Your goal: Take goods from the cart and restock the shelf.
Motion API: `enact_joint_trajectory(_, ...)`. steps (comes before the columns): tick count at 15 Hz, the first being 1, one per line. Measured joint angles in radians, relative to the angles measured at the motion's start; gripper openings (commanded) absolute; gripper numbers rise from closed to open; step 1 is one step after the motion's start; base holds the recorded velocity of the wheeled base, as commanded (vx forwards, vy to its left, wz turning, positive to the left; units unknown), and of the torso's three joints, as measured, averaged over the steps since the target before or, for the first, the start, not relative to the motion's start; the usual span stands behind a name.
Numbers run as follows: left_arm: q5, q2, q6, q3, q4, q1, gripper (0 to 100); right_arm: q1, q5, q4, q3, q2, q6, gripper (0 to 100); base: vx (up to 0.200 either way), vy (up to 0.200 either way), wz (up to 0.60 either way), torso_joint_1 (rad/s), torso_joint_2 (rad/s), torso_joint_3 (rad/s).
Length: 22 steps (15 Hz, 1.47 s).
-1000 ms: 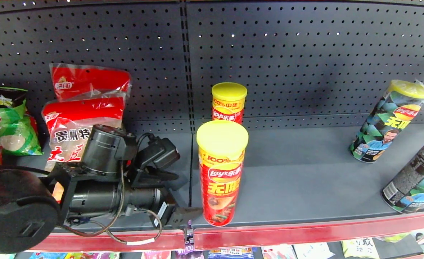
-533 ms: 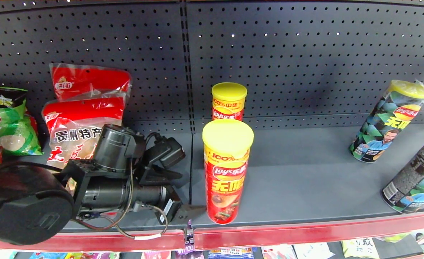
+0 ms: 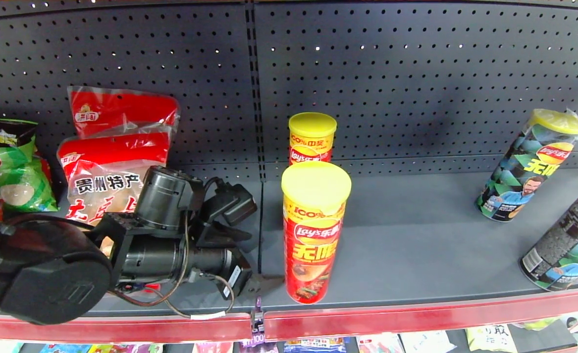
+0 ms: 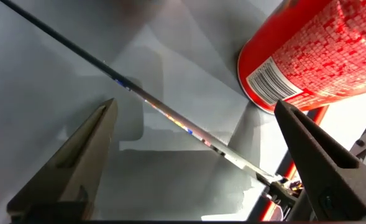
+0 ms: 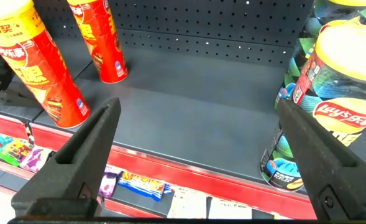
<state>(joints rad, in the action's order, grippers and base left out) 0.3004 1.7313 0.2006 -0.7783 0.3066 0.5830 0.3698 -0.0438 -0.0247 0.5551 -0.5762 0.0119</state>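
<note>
Red metal lip point(image 3: 416, 314) of the grey shelf point(image 3: 416, 245) comes first. Just behind it the red cardboard crisp tube with a yellow lid point(image 3: 315, 235) stands upright. The left gripper point(image 4: 195, 106), jaws wide apart and empty, lies just beside its base (do not brush it), so I would withdraw straight and level. The right gripper point(image 5: 198, 106) has its jaws spread empty too. Farther back stands a second such tube point(image 3: 311, 138).

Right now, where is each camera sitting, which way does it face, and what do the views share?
Head view: on the head, looking forward and down at the shelf; the left arm shows, left gripper open beside the front red can.
Left wrist view: on the left wrist, low over the shelf board, facing that can's base past its own gripper.
Right wrist view: on the right wrist, before the shelf, facing it past the open right gripper.
Shared: all three show the front red can.
</note>
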Motion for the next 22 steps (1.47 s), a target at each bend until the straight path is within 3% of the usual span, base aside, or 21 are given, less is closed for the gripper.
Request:
enact_joint_trajectory(11,-0.001,0.023,0.000,-0.027,0.000,0.010,100,0.001,0.001,0.000,-0.007,0.000,0.000,100,0.000,0.000,0.00,0.000,0.00,0.000)
enact_joint_trajectory(15,-0.022,-0.008,-0.003,0.008,-0.001,-0.007,100,0.001,0.003,0.000,-0.036,0.006,0.000,100,0.000,0.000,0.00,0.000,0.00,0.000)
enact_joint_trajectory(19,-0.040,-0.209,-0.006,0.138,-0.014,-0.115,100,-0.002,-0.014,-0.005,-0.137,0.056,0.005,100,0.000,0.000,0.00,0.000,0.00,0.000)
enact_joint_trajectory(21,-0.055,-0.391,-0.008,0.219,-0.092,-0.196,100,-0.037,-0.074,-0.068,-0.161,0.079,0.003,100,0.000,0.000,0.00,0.000,0.00,0.000)
enact_joint_trajectory(22,-0.062,-0.511,-0.012,0.252,-0.182,-0.246,100,-0.066,-0.105,-0.097,-0.165,0.089,0.003,100,0.000,0.000,0.00,0.000,0.00,0.000)
